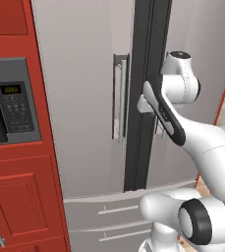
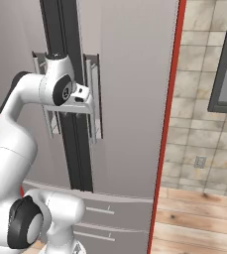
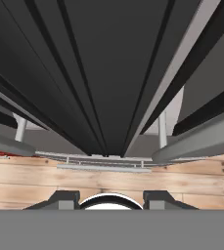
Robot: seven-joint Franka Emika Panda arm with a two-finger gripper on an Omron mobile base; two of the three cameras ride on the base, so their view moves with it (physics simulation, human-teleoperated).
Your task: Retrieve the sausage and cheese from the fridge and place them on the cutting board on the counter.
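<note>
The jaws are seen spread a little, with nothing pinched between the two tips. They are held right in front of the fridge, at the dark seam where the two doors meet, and are pointed down along that seam towards the drawers and the wooden floor.

The coming move is judged to turn on one relation: a bar handle stands on each side of the jaws, and each bar's long axis runs straight up and down. In the right base view the hand is seen just beside the right handle, while the left handle is set a little further off, across the seam. Whether the hand is touching the right bar cannot be told. For a grasp, the tips would have to be brought to either side of that upright bar, so a sideways shift and perhaps a turn of the wrist are likely to be called for.

The sausage and cheese are judged to be inside the fridge, beyond the doors, which look shut
</note>
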